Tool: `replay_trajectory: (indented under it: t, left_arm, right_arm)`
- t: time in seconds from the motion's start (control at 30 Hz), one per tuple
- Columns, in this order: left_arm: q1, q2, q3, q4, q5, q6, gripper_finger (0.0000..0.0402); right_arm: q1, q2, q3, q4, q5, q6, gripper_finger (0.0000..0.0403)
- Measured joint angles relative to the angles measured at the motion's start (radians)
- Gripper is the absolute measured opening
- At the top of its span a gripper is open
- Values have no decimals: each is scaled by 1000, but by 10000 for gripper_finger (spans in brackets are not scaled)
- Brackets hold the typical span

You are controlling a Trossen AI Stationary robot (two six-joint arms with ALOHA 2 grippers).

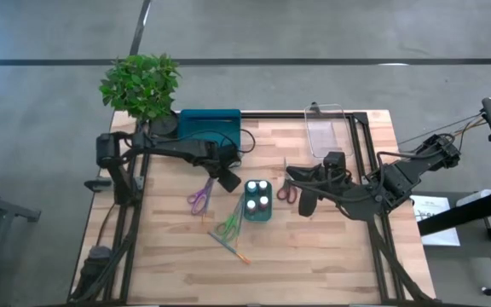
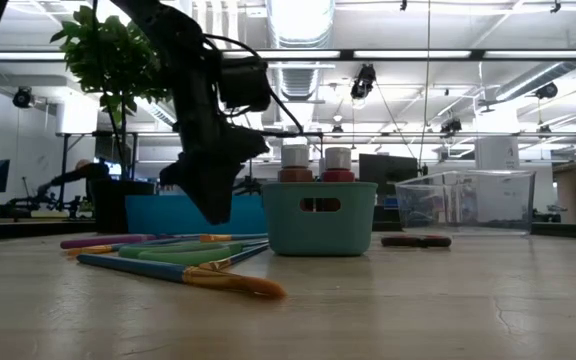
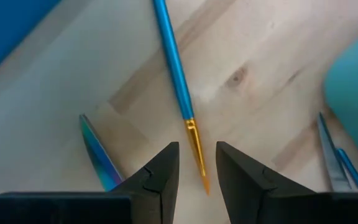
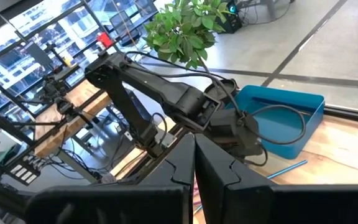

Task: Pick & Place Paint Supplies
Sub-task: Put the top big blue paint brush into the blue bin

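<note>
Pale wood planks make up the desk [image 1: 314, 256], and in the high view a leafy green plant [image 1: 141, 83] stands at its ten o'clock corner. Just beside the plant, at about eleven o'clock, sits a deep blue tray [image 1: 210, 125]. The left arm reaches over that tray, and its left tool [image 1: 229, 181] hangs a little left of centre; the left wrist view shows its fingers [image 3: 160, 180] parted, grasping nothing, poised above the orange tip of a blue-handled brush [image 3: 178, 87] lying on the wood. At nine o'clock of the tool lie the purple-handled scissors [image 1: 200, 197], flat on the planks. Toward six o'clock from there rest the green-handled scissors [image 1: 228, 225] and another thin brush [image 1: 230, 247], close together. At the centre stands a small teal bin [image 1: 258, 211] with four white-capped paint pots [image 1: 258, 194] inside it; the low view shows two caps rising above its rim. Just at three o'clock of the bin lie the red-handled scissors [image 1: 285, 191]. The right tool [image 1: 307, 203] hangs high above those scissors, clenched tight and empty, its fingers [image 4: 194, 168] pressed together in the right wrist view. A clear plastic tray [image 1: 329, 128] stands at one o'clock.
</note>
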Motion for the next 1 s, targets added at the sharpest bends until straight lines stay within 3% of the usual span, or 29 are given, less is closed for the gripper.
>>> replay_trajectory:
  t: [1.0]
  left_arm:
    - [24, 62, 0, 85, -117, -22, 113]
  right_arm:
    - [0, 0, 0, -4, -1, 0, 9]
